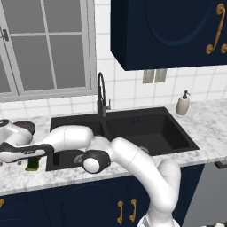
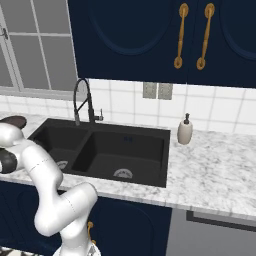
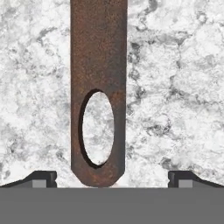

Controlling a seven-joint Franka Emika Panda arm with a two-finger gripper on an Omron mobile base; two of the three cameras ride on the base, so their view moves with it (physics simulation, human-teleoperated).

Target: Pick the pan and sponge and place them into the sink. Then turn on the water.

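Reaching far to the left, the arm (image 1: 66, 139) stretches low over the counter (image 1: 208, 128) beside the sink (image 1: 150, 128). At the far left of the left base view the pan (image 1: 25, 127) sits on the counter, a dark round shape partly hidden behind the robot's hand. Just in front of it, near the counter's front edge, lies the sponge (image 1: 32, 165), yellow and green, close to the sink's left wall. Both are outside the sink, so I think no part of the job is done yet.

In the hand view the pan's handle (image 3: 98, 78) runs straight up the middle, long and thin, with its hanging hole near the bottom. The handle end lies right between the two fingertips (image 3: 41, 178), one on the left and one on the right. The long way of the handle points away from the gripper (image 3: 112, 180), so the fingers would close across its thin width.

The gripper is spread wide, much wider than the handle. Neither tip touches the handle, and it holds nothing. I cannot tell how high it is above the handle.

To the right, the tap (image 1: 101, 95) stands behind the sink's divider, and a soap bottle (image 1: 183, 104) stands past the sink's right side.
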